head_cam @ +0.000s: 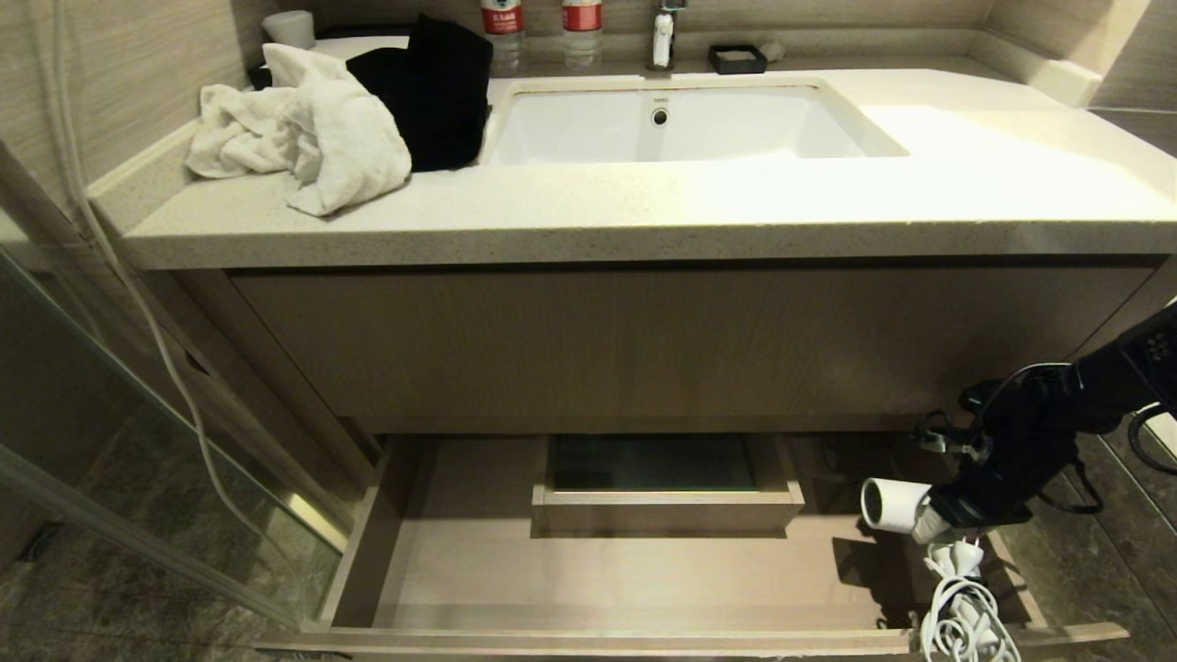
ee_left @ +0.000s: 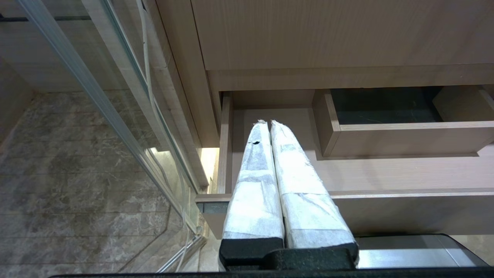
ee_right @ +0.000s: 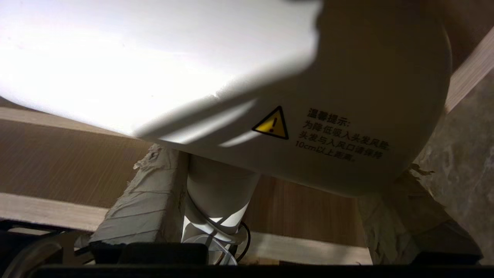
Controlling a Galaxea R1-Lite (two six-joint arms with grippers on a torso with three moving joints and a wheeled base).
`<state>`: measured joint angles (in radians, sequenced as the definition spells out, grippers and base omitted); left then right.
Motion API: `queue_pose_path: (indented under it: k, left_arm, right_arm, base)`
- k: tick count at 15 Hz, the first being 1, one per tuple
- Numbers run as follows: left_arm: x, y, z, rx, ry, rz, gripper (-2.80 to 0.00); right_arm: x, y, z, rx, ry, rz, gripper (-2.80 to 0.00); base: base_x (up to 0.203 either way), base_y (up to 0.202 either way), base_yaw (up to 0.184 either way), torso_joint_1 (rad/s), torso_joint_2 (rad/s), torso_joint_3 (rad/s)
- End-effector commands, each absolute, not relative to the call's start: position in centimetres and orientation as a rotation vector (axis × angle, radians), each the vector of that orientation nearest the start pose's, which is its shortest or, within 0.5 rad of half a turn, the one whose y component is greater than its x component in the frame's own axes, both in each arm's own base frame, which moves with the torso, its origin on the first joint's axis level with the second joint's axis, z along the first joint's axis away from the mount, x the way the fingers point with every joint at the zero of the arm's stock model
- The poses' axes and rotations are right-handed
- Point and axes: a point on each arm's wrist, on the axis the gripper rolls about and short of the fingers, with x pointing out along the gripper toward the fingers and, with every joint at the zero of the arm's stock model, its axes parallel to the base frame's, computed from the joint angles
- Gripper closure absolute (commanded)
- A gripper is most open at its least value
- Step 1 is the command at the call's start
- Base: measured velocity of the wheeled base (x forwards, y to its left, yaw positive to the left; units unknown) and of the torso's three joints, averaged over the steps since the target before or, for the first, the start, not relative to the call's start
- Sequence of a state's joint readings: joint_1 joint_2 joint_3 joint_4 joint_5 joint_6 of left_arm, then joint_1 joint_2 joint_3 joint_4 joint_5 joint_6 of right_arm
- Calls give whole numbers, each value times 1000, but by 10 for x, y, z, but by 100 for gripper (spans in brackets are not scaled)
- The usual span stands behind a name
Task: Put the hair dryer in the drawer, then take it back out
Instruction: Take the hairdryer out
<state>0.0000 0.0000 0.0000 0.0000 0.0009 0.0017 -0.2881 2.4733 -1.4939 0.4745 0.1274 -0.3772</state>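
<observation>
1. Head view: the drawer (head_cam: 460, 552) stood pulled out below the worktop (head_cam: 644, 216), with a boxed cut-out (head_cam: 657, 487) at the middle of its back. The right hand (head_cam: 956, 515) reached in over the drawer's right end, holding the hair dryer (head_cam: 894, 504) above the drawer floor, barrel lying level with its round end facing the cut-out. The dryer's coiled white cord (head_cam: 965, 616) hung down over the drawer's front right corner. On the worktop, well left of the sink (head_cam: 671, 124), lay a white towel (head_cam: 303, 138) with a black cloth (head_cam: 437, 87) touching it. Two bottles (head_cam: 542, 28) and a tap (head_cam: 664, 37) stood behind the sink. The left arm was out of this view.

2. Left wrist view: the left hand (ee_left: 269, 123) hung parked over the drawer's (ee_left: 386, 173) left front corner, its two wrapped fingers (ee_left: 254, 185) pressed together and holding nothing. The cut-out (ee_left: 386, 131) lay further along the drawer. A glass panel (ee_left: 96, 96) and grey stone floor (ee_left: 77, 193) lay beyond the drawer's left side.

3. Right wrist view: the hair dryer's (ee_right: 231, 96) white barrel filled most of the picture, a yellow warning triangle (ee_right: 272, 124) printed on it. The right hand's wrapped fingers (ee_right: 142, 204) stood wide, one either side of the barrel and closed against it; the handle (ee_right: 220, 200) ran down between them. The drawer's (ee_right: 77, 166) wood showed behind.
</observation>
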Motion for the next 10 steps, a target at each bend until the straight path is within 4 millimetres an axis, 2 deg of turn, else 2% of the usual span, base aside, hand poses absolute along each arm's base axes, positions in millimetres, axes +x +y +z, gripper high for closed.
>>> queue_pose_path:
  k: [1, 6, 10]
  left_arm:
    - [-23, 0, 75, 2, -1, 2, 0]
    - [-23, 0, 75, 2, -2, 2, 0]
    - [-23, 0, 75, 2, -1, 2, 0]
  right_arm:
    - [395, -114, -28, -8, 1427, 142, 0]
    - [403, -118, -43, -13, 1406, 132, 0]
    - [419, -123, -60, -5, 1387, 88, 0]
  base:
    - [0, 0, 0, 0, 0, 0]
    - [0, 0, 0, 0, 0, 0]
    - [0, 0, 0, 0, 0, 0]
